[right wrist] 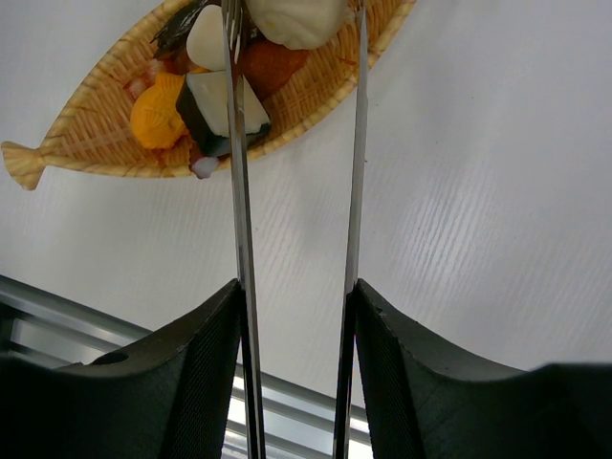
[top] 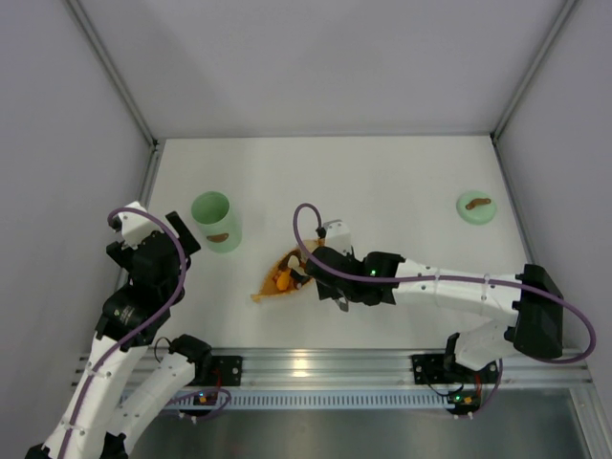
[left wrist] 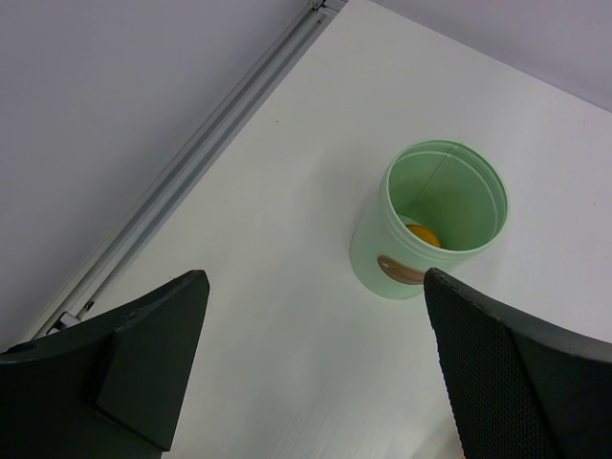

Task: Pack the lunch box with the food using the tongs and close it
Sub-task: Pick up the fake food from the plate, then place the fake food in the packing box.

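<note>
Right gripper (right wrist: 296, 292): its two black fingers (right wrist: 206, 373) are pressed against the outer sides of the tongs (right wrist: 237, 191), pinching them, with the two slim metal arms running nearly parallel and a gap between them. The tongs reach forward over the white table (right wrist: 478, 191) to the orange leaf-shaped tray (right wrist: 76, 143), which lies near the table's front edge, about midway across it. The food (right wrist: 225, 105) sits piled in the tray: an orange piece (right wrist: 158, 110), a white-and-dark piece, a reddish-brown piece (right wrist: 273, 62) and a rounded white piece (right wrist: 296, 14). The rounded white piece lies between the tong arms at the upper edge of the right wrist view; the tips are cut off there, so contact cannot be confirmed. Left gripper (left wrist: 316, 287): fingers spread wide, nothing between them, held above bare table just short of the lunch box tub (left wrist: 368, 258). The tub stands upright and uncovered on the left part of the table, well apart from the tray, brown mark (left wrist: 402, 271) facing the left wrist camera. One orange piece (left wrist: 424, 235) rests inside at the bottom. The lid (top: 476, 207) lies flat at the far right of the table, brown handle upward, well apart from the tub.
</note>
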